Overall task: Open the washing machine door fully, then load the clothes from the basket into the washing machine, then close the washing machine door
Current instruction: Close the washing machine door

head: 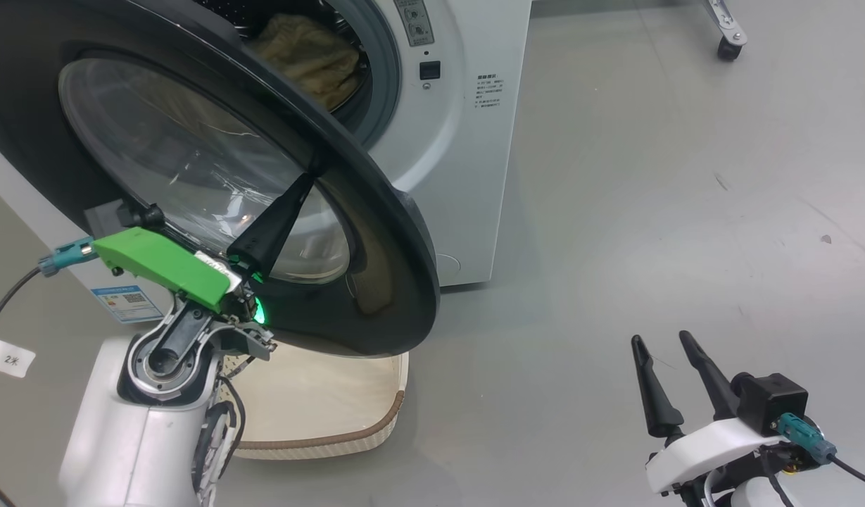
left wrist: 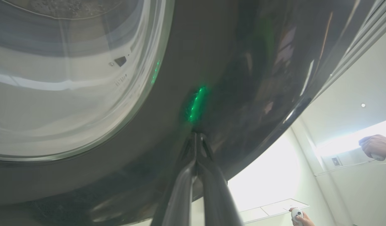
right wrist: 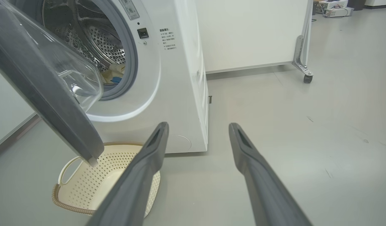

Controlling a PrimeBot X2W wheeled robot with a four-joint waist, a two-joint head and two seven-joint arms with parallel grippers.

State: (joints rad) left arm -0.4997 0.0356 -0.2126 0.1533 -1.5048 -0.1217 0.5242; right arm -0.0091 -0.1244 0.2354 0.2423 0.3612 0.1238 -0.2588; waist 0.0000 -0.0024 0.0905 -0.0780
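- My left tool (head: 311, 176) was pressed together and held nothing, its tips set against the glossy black rim of the washing machine door (head: 397, 232), which stood partly open.
- To shut it well, I judged a steady push near the outer edge best, since the slick rim could let the tips slide.
- The clothes (head: 309, 60), soft and rumpled, lay in the washing machine's (head: 467, 155) perforated steel drum.
- The basket (head: 348, 433), cream perforated plastic, sat on the floor under the door.
- My right tool (head: 661, 339) hung spread and empty.
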